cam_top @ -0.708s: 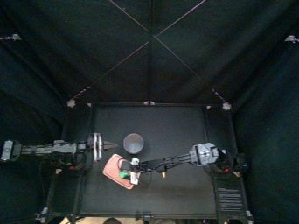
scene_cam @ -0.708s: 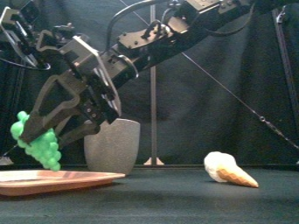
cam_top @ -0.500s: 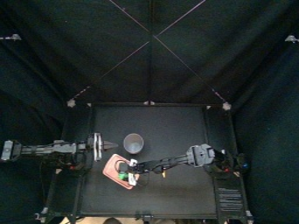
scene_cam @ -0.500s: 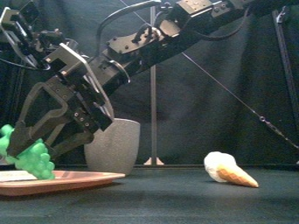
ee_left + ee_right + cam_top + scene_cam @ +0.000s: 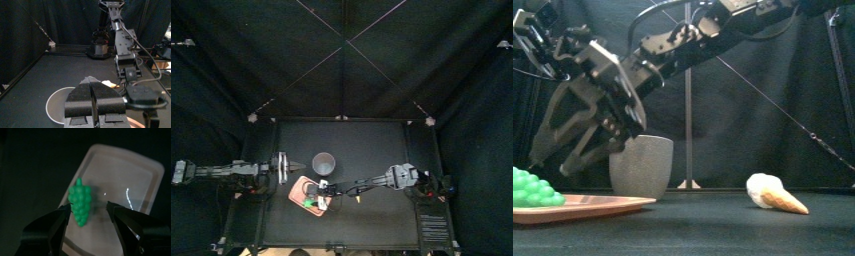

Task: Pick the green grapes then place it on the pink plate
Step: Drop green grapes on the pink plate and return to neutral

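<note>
The green grapes lie loose on the near side of the flat pink plate. In the top view the grapes sit at the near part of the plate. My right gripper hangs open just above and behind them, touching nothing. The right wrist view looks straight down on the grapes lying on the plate, with the right gripper spread wide on either side. My left gripper is shut and empty, resting at the table's left.
A tall grey speckled cup stands just behind the plate, close to the right arm; it also shows as the cup. A toy ice-cream cone lies on the table to the right.
The right gripper came down with the grapes, let go of them on the plate and has risen a little, jaws now apart. The left arm has not moved.
</note>
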